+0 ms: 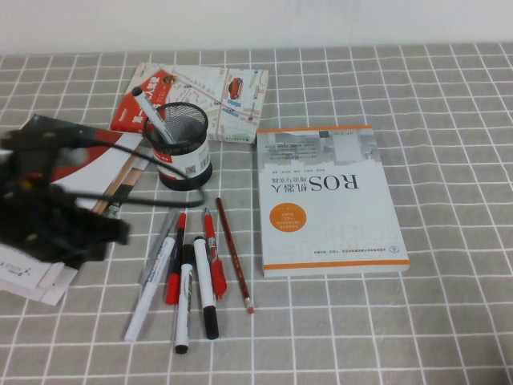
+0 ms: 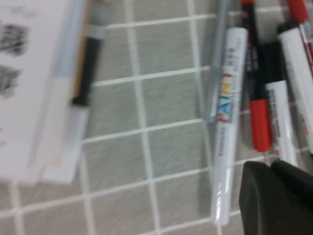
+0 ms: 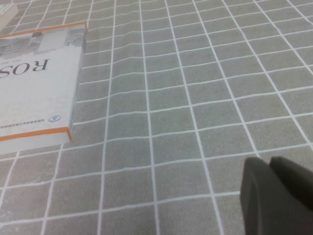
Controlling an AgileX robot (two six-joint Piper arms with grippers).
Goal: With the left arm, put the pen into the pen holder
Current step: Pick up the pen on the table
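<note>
The slim grey pen (image 1: pixel 161 243) lies on the cloth at the left edge of a row of pens, beside a white marker (image 1: pixel 148 303). It also shows in the left wrist view (image 2: pixel 216 63), next to that marker (image 2: pixel 226 122). The black mesh pen holder (image 1: pixel 182 146) stands behind the row, with a white pen leaning out of it. My left gripper (image 1: pixel 119 231) hovers left of the pens, blurred. In the left wrist view (image 2: pixel 270 166) its fingers are together and hold nothing. My right gripper (image 3: pixel 270 162) is shut and empty over bare cloth, out of the high view.
Red pens (image 1: pixel 175 257), black-capped markers (image 1: pixel 207 290) and a red pencil (image 1: pixel 234 257) lie beside the grey pen. A white ROS book (image 1: pixel 329 200) lies to the right. A map booklet (image 1: pixel 216 92) lies behind the holder. Stacked papers (image 1: pixel 88 172) lie under my left arm.
</note>
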